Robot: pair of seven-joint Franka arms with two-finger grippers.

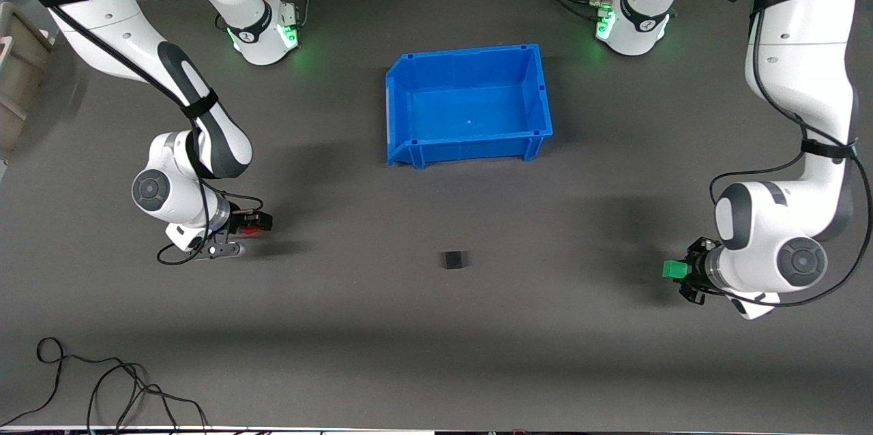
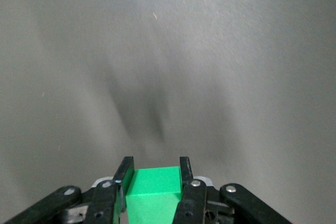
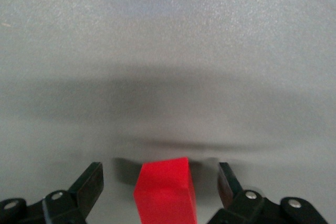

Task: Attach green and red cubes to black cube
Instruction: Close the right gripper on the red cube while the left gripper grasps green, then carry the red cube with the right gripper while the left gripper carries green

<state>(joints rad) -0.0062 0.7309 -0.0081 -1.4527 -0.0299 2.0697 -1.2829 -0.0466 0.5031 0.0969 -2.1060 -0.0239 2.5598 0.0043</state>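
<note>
Grey mat (image 1: 436, 326): left claw (image 2: 155, 174) clamps green cube (image 2: 154, 187); right claw (image 3: 160, 179) apart around red cube (image 3: 165, 192).

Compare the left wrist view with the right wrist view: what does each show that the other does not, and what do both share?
Only the left wrist view shows the green cube, gripped by the left gripper, whose fingers press both its sides. Only the right wrist view shows the red cube, standing between the open fingers of the right gripper, with gaps either side. Both show bare grey mat; neither shows the black cube.
</note>
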